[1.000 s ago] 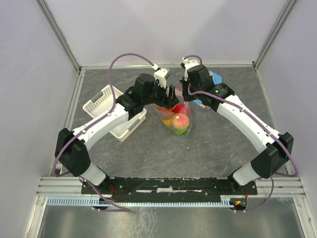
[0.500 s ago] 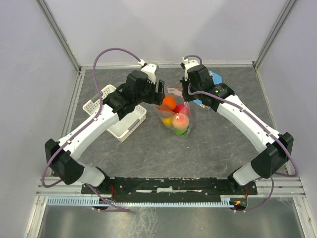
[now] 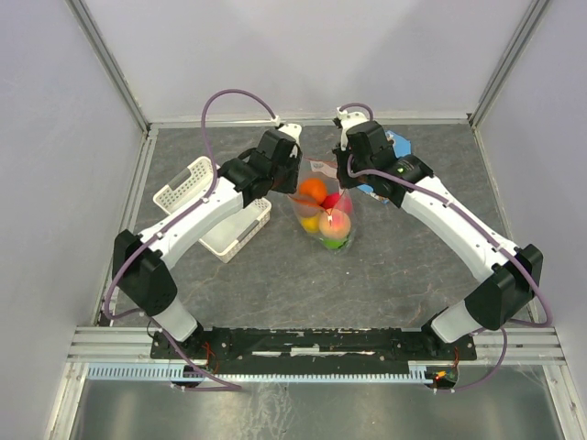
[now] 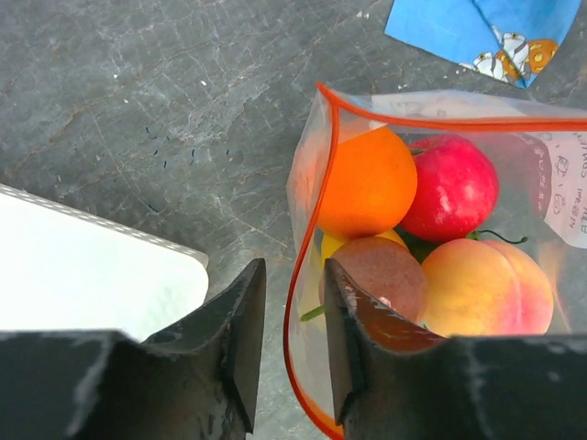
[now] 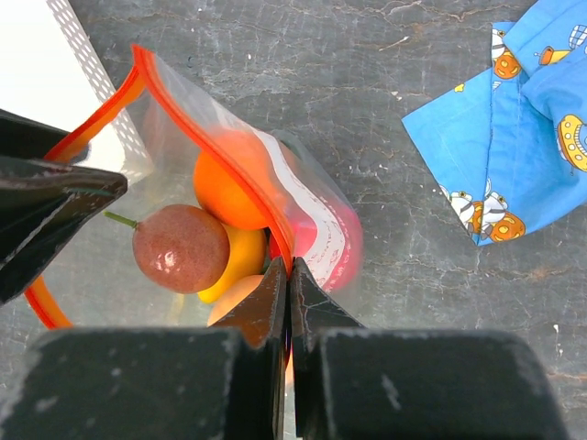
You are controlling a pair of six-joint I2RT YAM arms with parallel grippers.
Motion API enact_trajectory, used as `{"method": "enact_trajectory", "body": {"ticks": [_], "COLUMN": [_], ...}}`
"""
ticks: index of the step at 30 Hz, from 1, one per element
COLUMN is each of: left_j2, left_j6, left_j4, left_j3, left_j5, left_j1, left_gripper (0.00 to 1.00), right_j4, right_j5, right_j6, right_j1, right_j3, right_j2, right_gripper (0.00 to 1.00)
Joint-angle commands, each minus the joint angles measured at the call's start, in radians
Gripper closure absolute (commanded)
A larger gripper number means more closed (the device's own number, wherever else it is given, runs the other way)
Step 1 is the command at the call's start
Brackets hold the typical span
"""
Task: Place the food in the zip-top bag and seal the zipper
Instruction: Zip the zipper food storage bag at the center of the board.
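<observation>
The clear plastic zip-top bag (image 4: 304, 197) sits on the grey stone-look tabletop (image 4: 138, 110) between the two arms. Its mouth gapes, and the round toy fruits (image 4: 367, 183) lie inside: orange, red-pink, peach, brown and yellow. The right tool (image 5: 287, 266) is closed, pinching the red-orange zipper strip (image 4: 440, 120) on one side of the mouth. The left tool (image 4: 293, 268) has its jaws apart, straddling the strip on the opposite side without clamping it. A blue printed cloth (image 5: 514, 137) lies just beyond the bag. A white plastic lattice basket (image 3: 197, 183) sits on the left arm's side.
</observation>
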Motion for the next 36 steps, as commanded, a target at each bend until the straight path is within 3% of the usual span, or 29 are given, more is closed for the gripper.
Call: {"method": "enact_trajectory", "body": {"ticks": [1, 5, 6, 9, 16, 22, 28, 32, 36], "left_j2": [0.005, 0.013, 0.01, -0.006, -0.086, -0.107, -0.123, -0.137, -0.154], "left_j6": [-0.059, -0.112, -0.132, -0.194, -0.328, -0.439, -0.607, -0.657, -0.667], "left_j4": [0.036, 0.038, 0.038, 0.047, 0.14, 0.142, 0.094, 0.111, 0.133], "left_j3": [0.063, 0.078, 0.074, 0.055, -0.05, -0.063, -0.085, -0.123, -0.149], "left_j5": [-0.004, 0.002, -0.002, 0.002, -0.012, -0.082, -0.152, -0.143, -0.129], "left_j1": [0.008, 0.012, 0.013, 0.019, 0.031, 0.039, 0.038, 0.038, 0.038], "left_gripper": [0.69, 0.95, 0.97, 0.97, 0.97, 0.97, 0.97, 0.97, 0.97], "right_j4": [0.076, 0.104, 0.112, 0.141, 0.25, 0.376, 0.5, 0.708, 0.892], "right_j5": [-0.022, -0.039, -0.042, -0.06, -0.125, -0.247, -0.344, -0.457, -0.45], "right_j6": [-0.016, -0.026, -0.028, -0.038, -0.096, -0.162, -0.257, -0.314, -0.326], "right_j1": [-0.002, -0.003, -0.003, -0.003, -0.003, -0.002, -0.002, -0.001, -0.001], "right_j3": [-0.024, -0.053, -0.06, -0.093, -0.194, -0.377, -0.607, -0.797, -0.94], "right_j2": [-0.047, -0.07, -0.076, -0.106, -0.253, -0.406, -0.546, -0.636, -0.653], "right_gripper": [0.94, 0.88, 0.86, 0.77, 0.43, 0.27, 0.25, 0.26, 0.26]}}
